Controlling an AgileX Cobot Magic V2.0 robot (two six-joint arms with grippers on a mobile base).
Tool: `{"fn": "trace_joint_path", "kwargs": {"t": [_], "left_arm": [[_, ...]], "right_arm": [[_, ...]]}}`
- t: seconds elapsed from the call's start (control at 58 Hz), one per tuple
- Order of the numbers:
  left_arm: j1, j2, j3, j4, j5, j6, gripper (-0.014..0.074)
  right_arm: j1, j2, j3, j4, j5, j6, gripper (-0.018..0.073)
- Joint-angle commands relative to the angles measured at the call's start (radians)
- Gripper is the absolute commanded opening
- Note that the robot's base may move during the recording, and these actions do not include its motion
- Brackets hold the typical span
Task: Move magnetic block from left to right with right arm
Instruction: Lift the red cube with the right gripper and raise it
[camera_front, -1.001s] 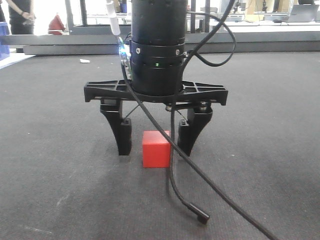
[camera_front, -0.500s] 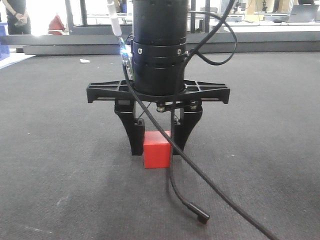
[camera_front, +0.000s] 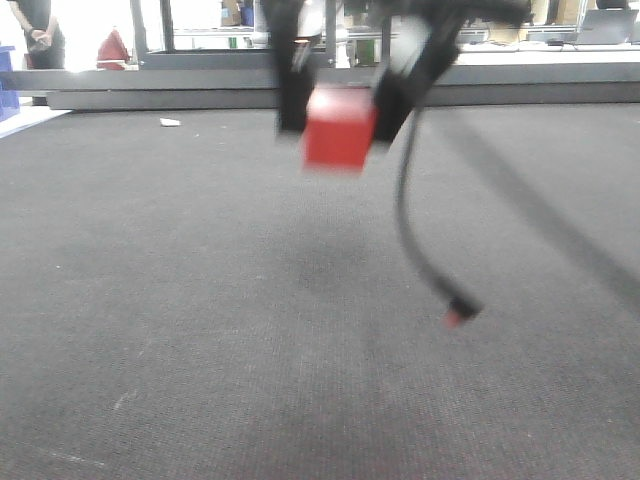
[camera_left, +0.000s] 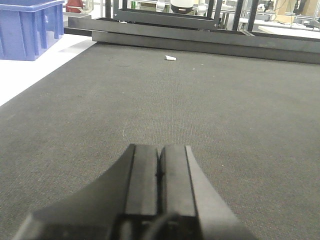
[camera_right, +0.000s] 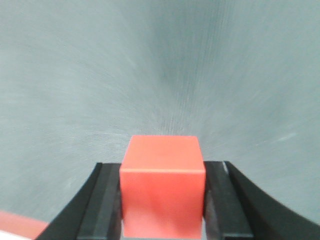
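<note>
Pickup looks done: the black two-finger right gripper (camera_front: 340, 127) grasps the small matte red magnetic block (camera_front: 338, 141) between its jaws; rightward carry and release remain, the left gripper (camera_left: 160, 172) clenched empty.

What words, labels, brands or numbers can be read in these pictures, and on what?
None can be read.
The magnetic block shows plain red faces, no marking.
The blue crate shows no label on its visible sides.
The white scrap on the dark mat is too small to tell.
The front view is blurred; nothing in its background is legible.
</note>
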Motion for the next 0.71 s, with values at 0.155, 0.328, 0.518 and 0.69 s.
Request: {"fn": "trace_joint_path", "kwargs": {"t": [0.155, 0.328, 0.518, 0.69], "left_arm": [[-0.001, -0.009, 0.008, -0.005, -0.084, -0.002, -0.0117], [-0.001, -0.009, 0.008, -0.005, -0.084, -0.002, -0.0117], [-0.001, -0.009, 0.008, -0.005, -0.084, -0.002, -0.0117], [-0.001, -0.009, 0.008, -0.005, -0.084, -0.002, -0.0117]], "right_arm": [[-0.113, -0.252, 0.212, -0.023, -0.191, -0.170, 0.0327], [-0.244, -0.396, 0.395, -0.003, -0.309, -0.324, 0.0327], [-0.408, -0.549, 0.570, 0.059, -0.470, -0.551, 0.0327], [-0.505, -0.667, 0.713, 0.065, -0.642, -0.694, 0.0327]]}}
